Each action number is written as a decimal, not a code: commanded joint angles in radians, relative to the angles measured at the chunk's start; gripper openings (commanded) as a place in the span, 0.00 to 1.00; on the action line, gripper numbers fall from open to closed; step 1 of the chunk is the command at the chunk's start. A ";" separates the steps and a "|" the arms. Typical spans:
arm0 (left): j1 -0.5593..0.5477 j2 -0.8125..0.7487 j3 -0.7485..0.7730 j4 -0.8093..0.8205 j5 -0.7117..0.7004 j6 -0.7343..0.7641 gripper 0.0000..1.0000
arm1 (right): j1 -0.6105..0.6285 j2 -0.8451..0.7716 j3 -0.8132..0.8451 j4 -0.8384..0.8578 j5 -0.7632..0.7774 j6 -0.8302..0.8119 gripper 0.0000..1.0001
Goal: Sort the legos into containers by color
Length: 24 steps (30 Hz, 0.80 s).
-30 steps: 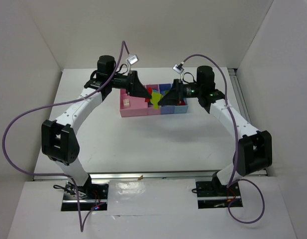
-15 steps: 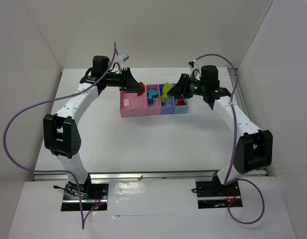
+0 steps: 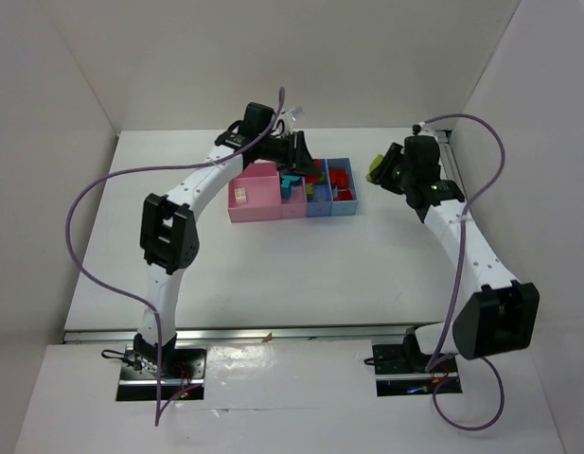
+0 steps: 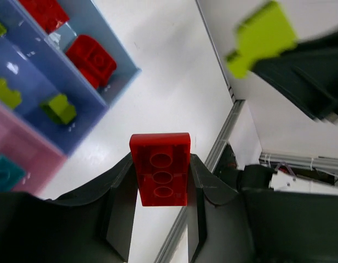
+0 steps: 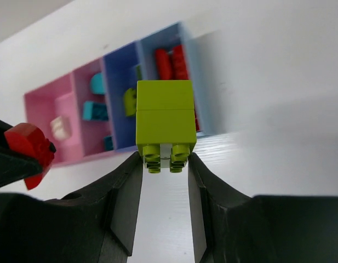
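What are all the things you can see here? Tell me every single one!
bins: four joined, two pink, two blue; far side of table.
beige lego: one; wide pink bin.
cyan legos: about three; narrow pink bin.
yellow-green legos: at least two; darker blue bin.
red legos: at least two; light blue end bin.
red brick: one; in left gripper.
yellow-green brick: one; in right gripper.
arms: two, white and black; bolted at near edge.
left gripper, right gripper: black, each shut on its brick.
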 commanded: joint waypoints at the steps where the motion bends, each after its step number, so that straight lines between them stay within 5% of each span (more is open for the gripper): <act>1: -0.023 0.154 0.162 0.023 -0.045 -0.064 0.00 | -0.015 -0.147 -0.046 -0.049 0.241 0.027 0.01; 6: -0.057 0.329 0.371 0.032 -0.135 -0.148 0.00 | -0.025 -0.268 -0.132 -0.077 0.311 0.104 0.02; 17: -0.095 0.486 0.472 0.233 -0.212 -0.275 0.00 | -0.034 -0.320 -0.155 -0.154 0.296 0.085 0.03; 24: -0.104 0.497 0.451 0.290 -0.221 -0.314 0.52 | -0.034 -0.320 -0.146 -0.172 0.305 0.065 0.03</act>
